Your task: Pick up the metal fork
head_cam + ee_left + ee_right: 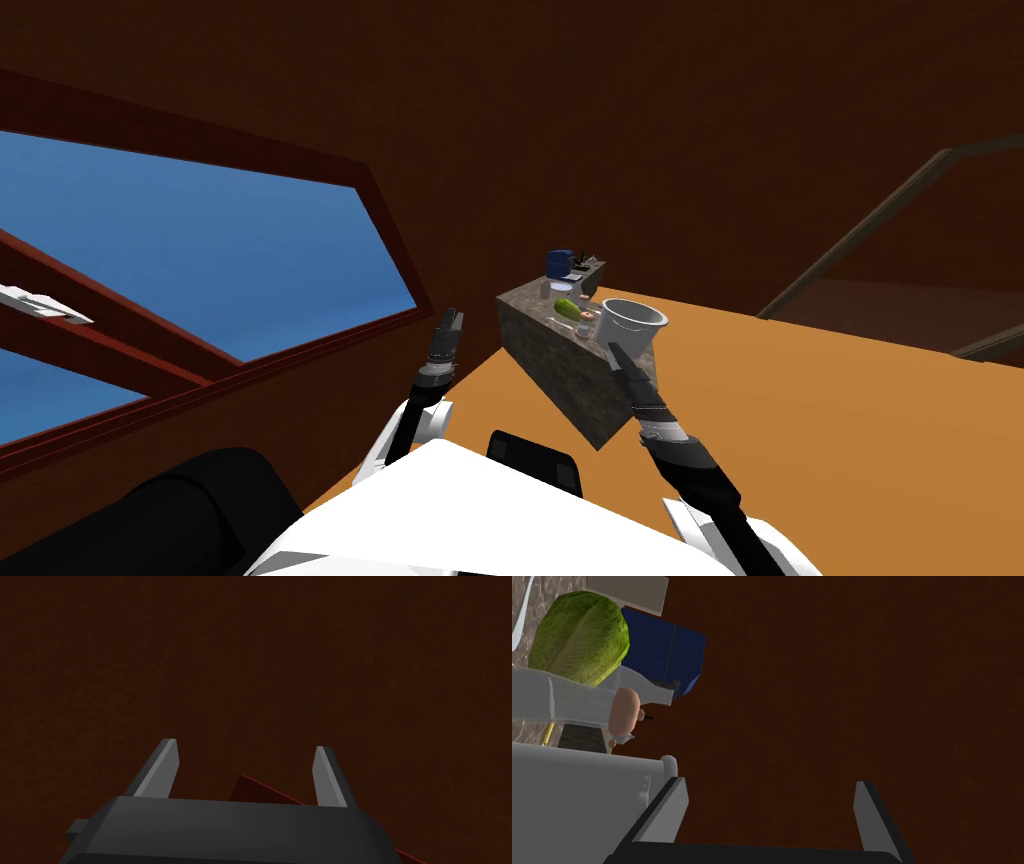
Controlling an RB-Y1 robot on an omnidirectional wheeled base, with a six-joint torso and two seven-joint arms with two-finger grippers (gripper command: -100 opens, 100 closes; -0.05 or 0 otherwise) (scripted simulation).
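A small stone-topped counter point(560, 365) stands ahead by the brown wall, crowded with small items. I cannot pick out a fork among them; thin dark pieces point(586, 258) lie at its far end, too small to name. My right gripper point(614, 351) hovers at the counter's near end beside a white pot point(632, 318), open with nothing between its fingers. Close beside that gripper point(770, 782) are the pot point(572, 801), a clear bottle point(567, 701) standing upright and a green lettuce point(577, 633). My left gripper point(452, 320) is raised near the wall, open and empty point(246, 745).
A large window point(200, 250) with a dark red frame fills the wall on the left. The orange floor point(820, 420) stretches away to the right of the counter. A dark-framed glass panel point(900, 250) stands at the far right. A blue container point(559, 263) sits at the counter's far end.
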